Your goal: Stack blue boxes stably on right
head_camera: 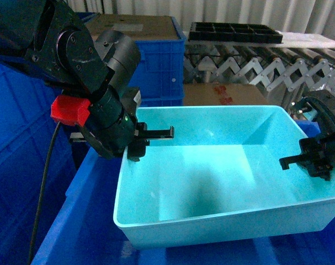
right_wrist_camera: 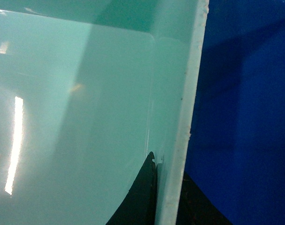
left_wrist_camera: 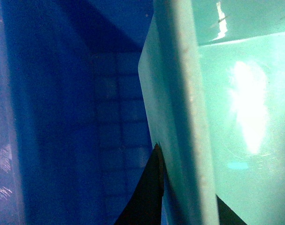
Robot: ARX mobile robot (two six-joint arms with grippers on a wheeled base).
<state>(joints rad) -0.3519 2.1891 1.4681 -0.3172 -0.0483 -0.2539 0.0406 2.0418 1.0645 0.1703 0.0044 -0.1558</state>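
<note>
One of the blue boxes (head_camera: 222, 165), a light turquoise tub, shows open side up in the middle of the head view, over a dark blue crate (head_camera: 84, 232). My left gripper (head_camera: 138, 144) is shut on its left wall, one finger inside and one outside. My right gripper (head_camera: 316, 163) is shut on the right wall in the same way. In the left wrist view the box rim (left_wrist_camera: 180, 93) runs between the jaws of the left gripper (left_wrist_camera: 187, 187). In the right wrist view the box wall (right_wrist_camera: 184, 117) sits pinched in the right gripper (right_wrist_camera: 173, 187). The tub is empty inside.
Tall dark blue crate walls (head_camera: 18, 154) stand close on the left. Behind is another blue crate (head_camera: 161, 61) topped with cardboard, and a cardboard box (head_camera: 222, 94). A black divided tray (head_camera: 233, 32) lies on an expanding roller conveyor (head_camera: 277, 69) at the back right.
</note>
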